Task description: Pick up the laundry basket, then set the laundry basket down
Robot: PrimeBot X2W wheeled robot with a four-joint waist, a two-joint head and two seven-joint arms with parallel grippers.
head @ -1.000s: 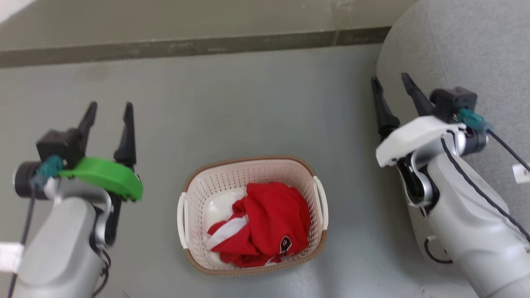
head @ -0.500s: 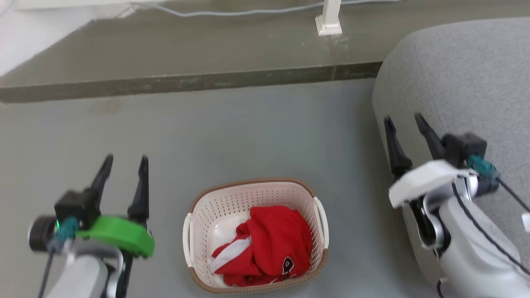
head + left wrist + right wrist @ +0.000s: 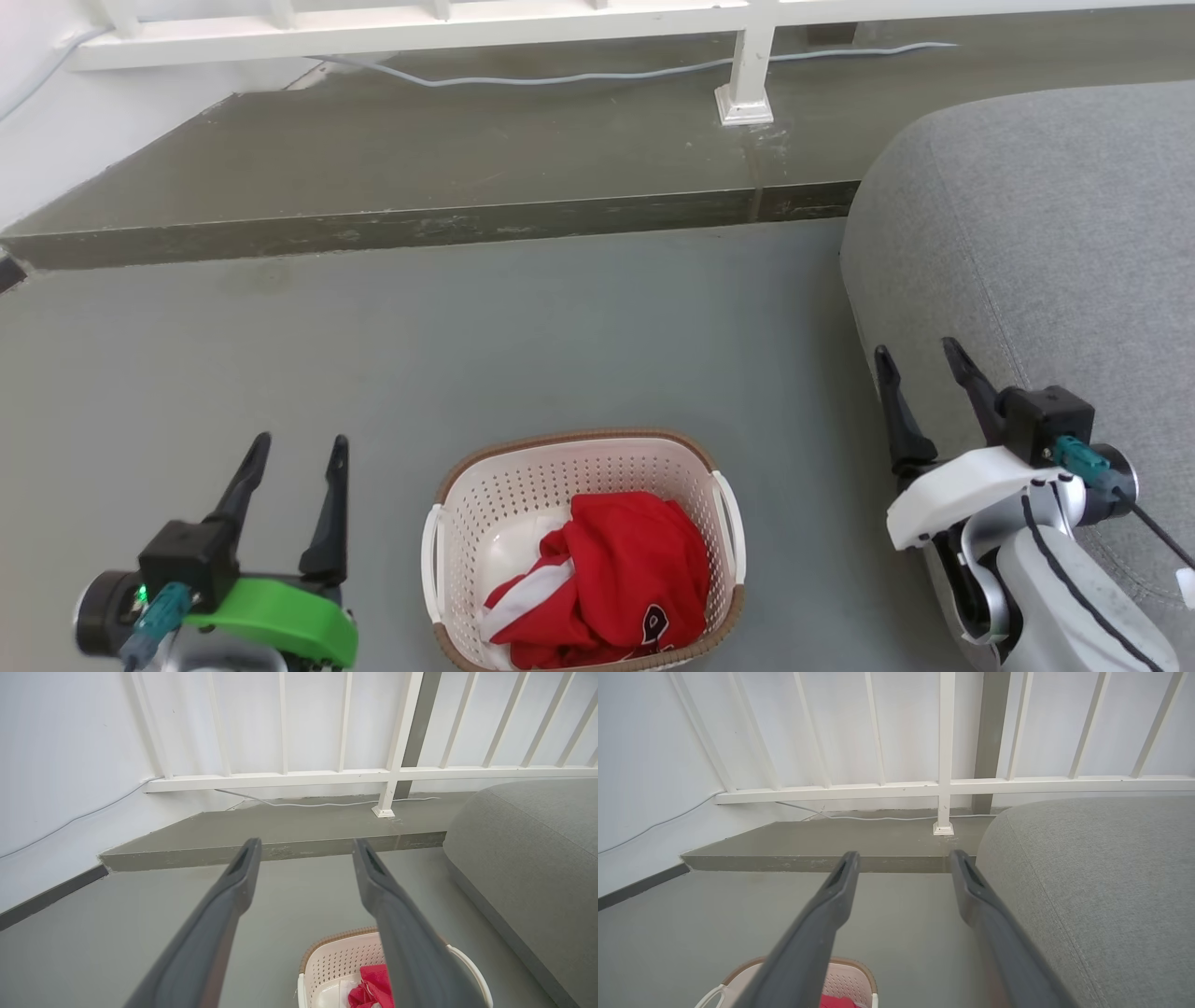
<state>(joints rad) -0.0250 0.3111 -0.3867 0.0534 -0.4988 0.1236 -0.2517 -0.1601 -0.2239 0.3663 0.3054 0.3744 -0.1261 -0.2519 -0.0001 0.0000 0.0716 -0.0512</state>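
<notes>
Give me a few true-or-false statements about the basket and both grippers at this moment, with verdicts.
1. The laundry basket stands on the floor. True.
2. The left gripper is shut on a basket handle. False: it is open and apart from the basket.
3. A red garment lies in the basket. True.
4. The right gripper grips the basket's rim. False: it is open, holding nothing, beside the gray sofa.
</notes>
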